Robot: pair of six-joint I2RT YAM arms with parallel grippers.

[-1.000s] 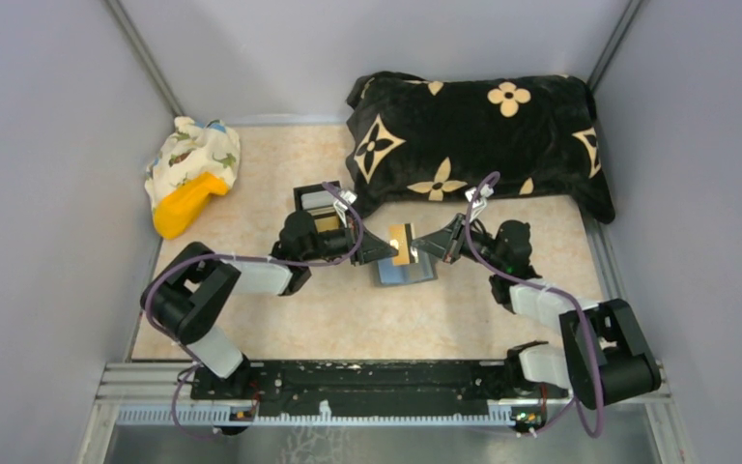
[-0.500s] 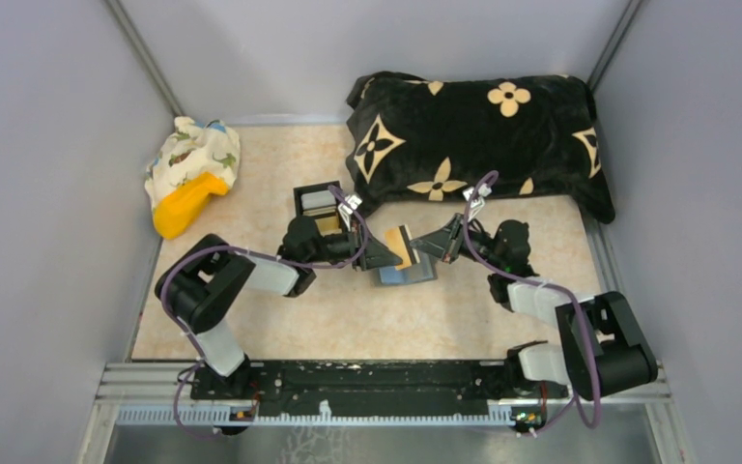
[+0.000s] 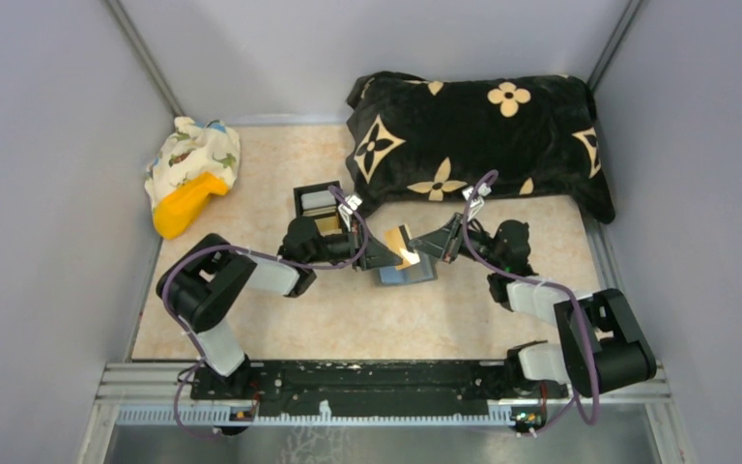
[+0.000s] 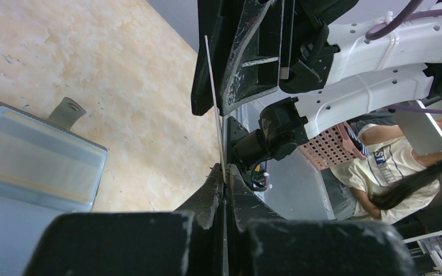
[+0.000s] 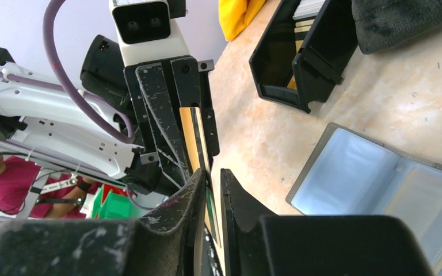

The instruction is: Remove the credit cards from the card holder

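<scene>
Beige marbled tabletop (image 3: 367, 324), evenly lit.
Plain grey walls (image 3: 48, 145) enclosed it on the left, right and far sides.

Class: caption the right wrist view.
Left gripper grips a gold card within the right gripper, near the open card holder.

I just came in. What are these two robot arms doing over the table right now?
The two arms meet above the open card holder, which lies flat on the table. Between them a gold card is held up in the air. The left gripper is shut on one end of it; the right gripper has its jaws slightly apart around the other end. It looks like a handover of a card taken from the holder.
</scene>
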